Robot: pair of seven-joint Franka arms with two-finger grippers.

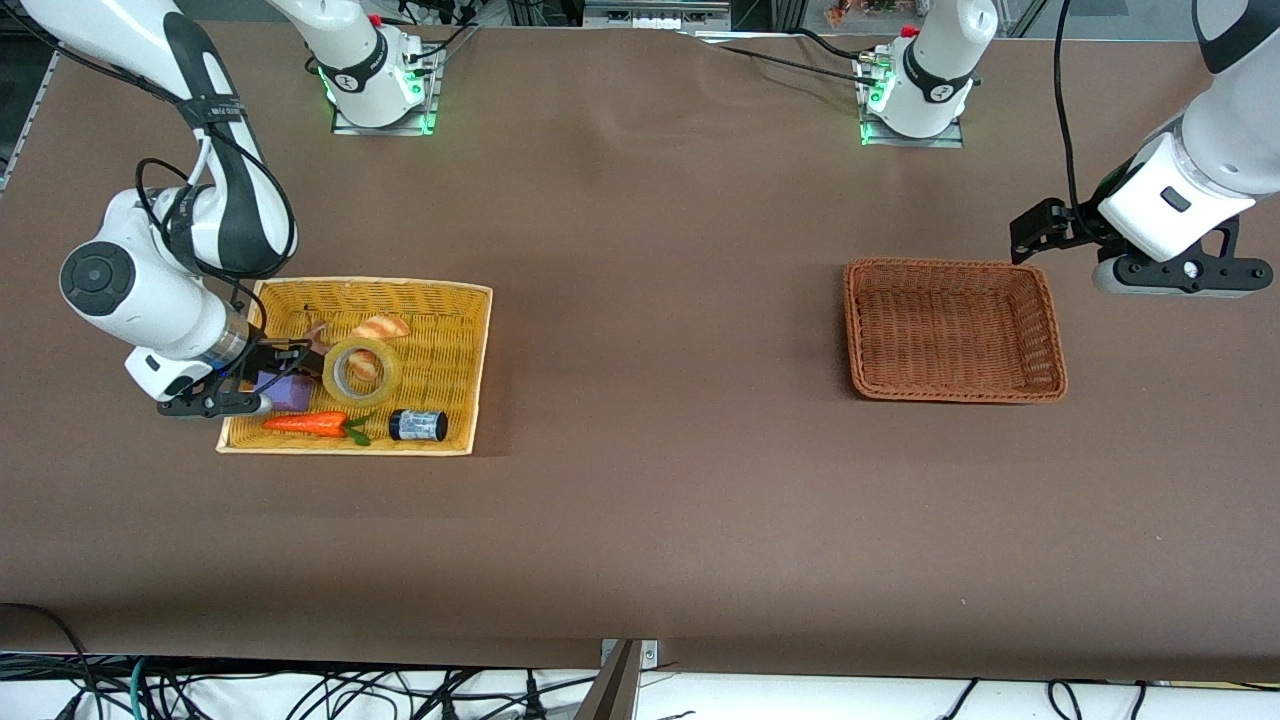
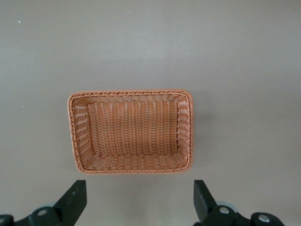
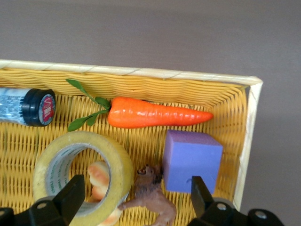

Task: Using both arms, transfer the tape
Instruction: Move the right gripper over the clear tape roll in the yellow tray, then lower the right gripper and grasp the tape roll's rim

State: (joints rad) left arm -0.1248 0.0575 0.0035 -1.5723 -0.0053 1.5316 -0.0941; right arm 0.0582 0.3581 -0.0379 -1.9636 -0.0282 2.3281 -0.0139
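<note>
The tape (image 1: 362, 372), a yellowish translucent ring, lies in the yellow basket (image 1: 372, 284) at the right arm's end, partly over a bread roll (image 1: 380, 327). My right gripper (image 1: 292, 358) is above that basket and open. In the right wrist view the tape (image 3: 117, 162) has one fingertip (image 3: 70, 195) in front of its hole, and its wall lies between the jaws (image 3: 136, 197). My left gripper (image 1: 1038, 228) is open and empty, held above the table beside the brown basket (image 1: 1052, 330), where the left arm waits. It is also open in the left wrist view (image 2: 139, 202).
The yellow basket (image 3: 141, 73) also holds a carrot (image 3: 155, 113), a purple block (image 3: 193, 157), a toy lion (image 3: 153, 193) and a small black cylinder (image 3: 33, 107). The brown basket (image 2: 131, 92) is empty. Bare brown table lies between the baskets.
</note>
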